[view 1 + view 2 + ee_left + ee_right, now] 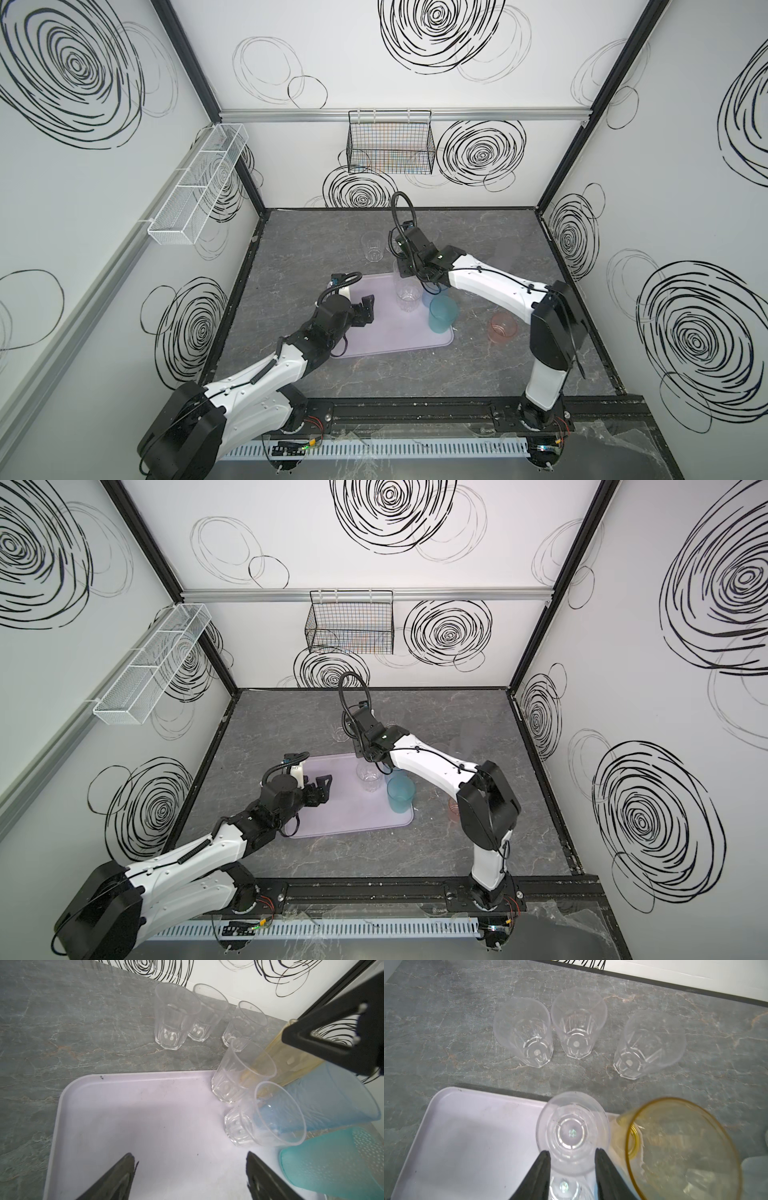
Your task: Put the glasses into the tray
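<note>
**Top views.** The lilac tray [395,338] lies mid-frame on the counter [316,257]. The left gripper [367,309] hovers over the tray's left half. The right gripper [401,269] hangs above two clear tumblers [406,295] standing upright at the tray's upper right, with a teal tumbler [443,312] to their lower right. A pink tumbler [503,326] stands off the tray at right of centre, just beside the right arm and well apart from the left one.

**Left wrist view.** The left gripper's fingers [118,1180], spread wide and empty, frame bare tray floor at the lower edge. A row of three clear tumblers [207,1014] stands upright on the counter at upper centre, beyond the tray's rim and ahead of these fingers.

**Right wrist view.** The right gripper's fingers [542,1172], partly parted, flank the lower rim of the farther clear tumbler [573,1132] in lower centre, seen down its vertical axis. Whether they press it cannot be told. An amber tumbler [681,1151] stands just beside it at lower right. The row of three spans the upper middle. By this reading, the row lies forward of both grippers and nearer the right one, and its upright axes favour a sideways grip on the wall.
</note>
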